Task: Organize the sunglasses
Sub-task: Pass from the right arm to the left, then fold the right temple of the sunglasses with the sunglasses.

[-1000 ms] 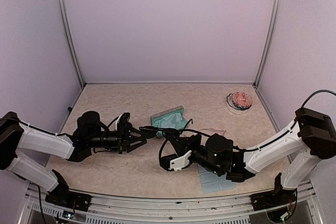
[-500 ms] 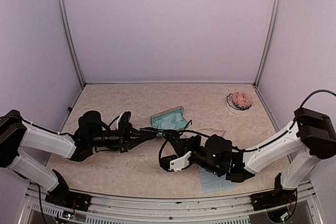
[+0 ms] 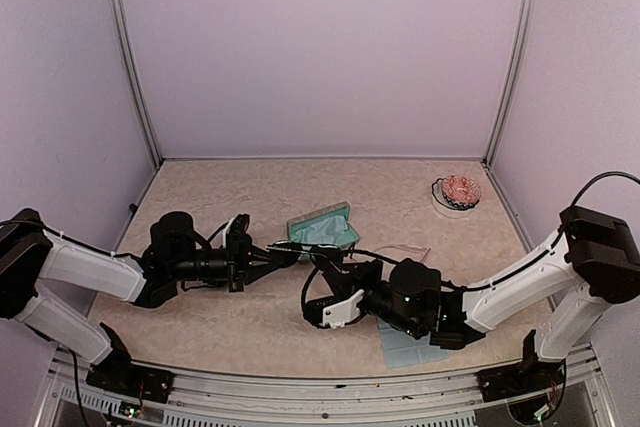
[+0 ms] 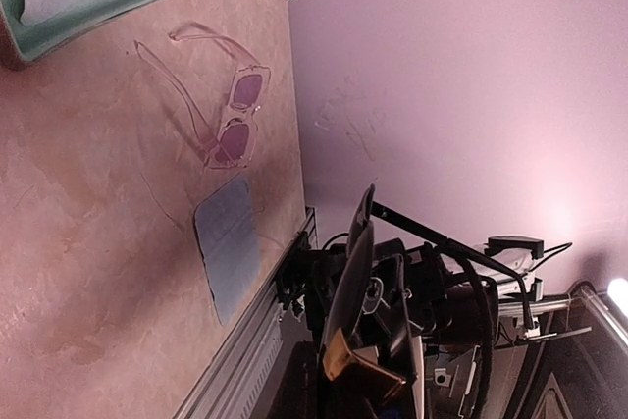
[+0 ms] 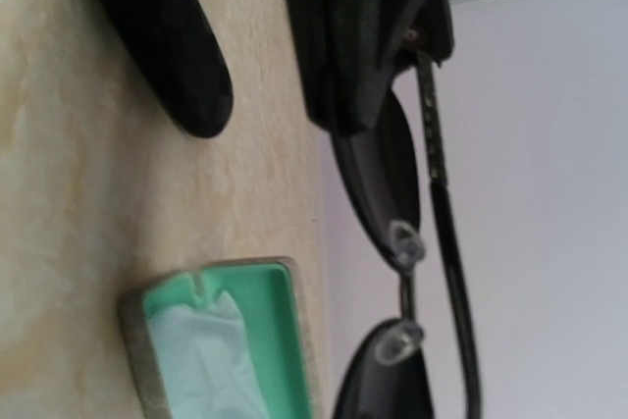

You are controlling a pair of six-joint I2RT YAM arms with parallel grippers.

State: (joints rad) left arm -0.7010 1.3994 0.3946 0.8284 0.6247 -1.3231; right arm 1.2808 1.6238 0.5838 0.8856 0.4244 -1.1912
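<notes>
- Dark sunglasses [image 5: 385, 182] with a thin wire frame hang above the table [image 3: 220, 197], between the two grippers.
- Left gripper [image 3: 278, 255] is clamped on one end of that pair; the left wrist view shows the lens edge-on, rising from its fingers.
- Right gripper [image 3: 321, 276] sits at the same pair. One finger [image 5: 162, 26] stands apart from the lens, and it cannot be told whether this gripper grasps anything.
- Clear sunglasses [image 4: 234, 140] lie unfolded on the table, between the teal-lined case [image 4: 118, 9] and a blue cloth [image 4: 228, 254], touching neither.
</notes>
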